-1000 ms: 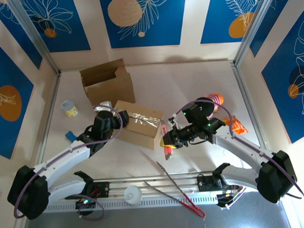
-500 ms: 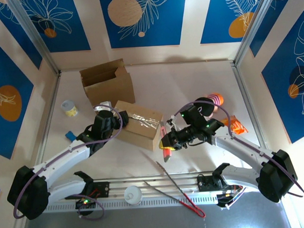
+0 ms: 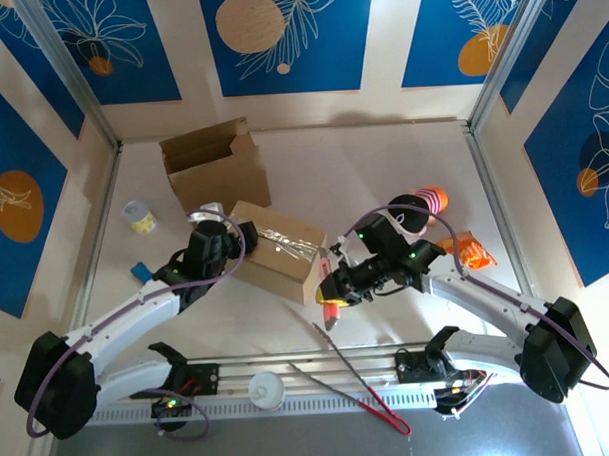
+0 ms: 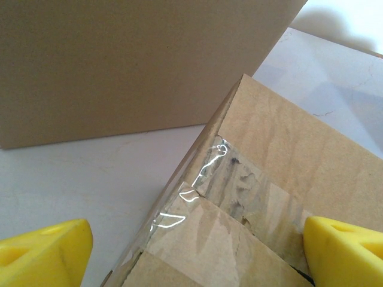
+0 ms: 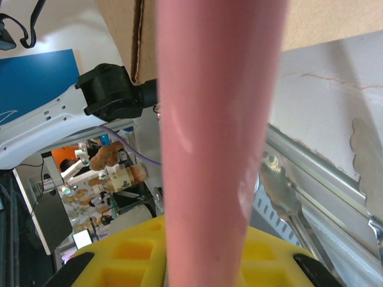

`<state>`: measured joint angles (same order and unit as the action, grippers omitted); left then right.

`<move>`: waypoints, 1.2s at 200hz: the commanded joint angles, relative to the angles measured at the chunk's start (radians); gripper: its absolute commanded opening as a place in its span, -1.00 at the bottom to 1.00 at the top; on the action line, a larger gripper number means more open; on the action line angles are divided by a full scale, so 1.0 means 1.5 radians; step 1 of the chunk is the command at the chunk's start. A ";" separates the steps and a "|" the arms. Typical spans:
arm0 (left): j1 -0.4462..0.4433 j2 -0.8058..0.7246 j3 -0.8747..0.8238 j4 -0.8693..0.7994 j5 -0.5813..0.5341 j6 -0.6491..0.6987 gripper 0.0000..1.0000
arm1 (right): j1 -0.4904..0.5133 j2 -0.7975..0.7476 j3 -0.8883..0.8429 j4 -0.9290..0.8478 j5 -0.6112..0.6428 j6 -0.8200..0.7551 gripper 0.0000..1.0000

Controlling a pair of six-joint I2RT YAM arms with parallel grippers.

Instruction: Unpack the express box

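LIGHT AND PICTURE QUALITY

Overhead: bright, even light from above; soft shadows on the table [image 3: 362,166]; glare on the taped box [image 3: 285,251] (small white glints in the left wrist view too, otherwise sharp). Right wrist: pink tool [image 5: 218,137] close, blurred; background dimmer at lower left.

Probably lab: enclosed test table [image 3: 382,155], printed wall panels [image 3: 278,39].

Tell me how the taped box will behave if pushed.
The taped box probably slides rather than tips: it lies low and flat on the table. Its cardboard looks stiff, edges crisp. The glossy tape may be slippery.
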<state>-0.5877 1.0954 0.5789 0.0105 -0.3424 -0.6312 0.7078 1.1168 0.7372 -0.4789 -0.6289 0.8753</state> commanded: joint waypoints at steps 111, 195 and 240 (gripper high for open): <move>-0.015 0.050 -0.033 -0.102 -0.022 -0.002 0.79 | 0.088 -0.003 0.019 0.032 -0.022 0.055 -1.00; -0.018 0.052 -0.037 -0.095 -0.023 -0.005 0.79 | 0.131 -0.014 0.025 0.054 0.003 0.080 -1.00; -0.020 0.061 -0.037 -0.088 -0.023 -0.006 0.79 | 0.149 -0.029 0.013 0.070 0.018 0.100 -1.00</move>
<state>-0.5949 1.1160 0.5808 0.0422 -0.3721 -0.6422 0.8894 1.1004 0.7460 -0.4339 -0.5117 1.0401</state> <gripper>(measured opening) 0.897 0.190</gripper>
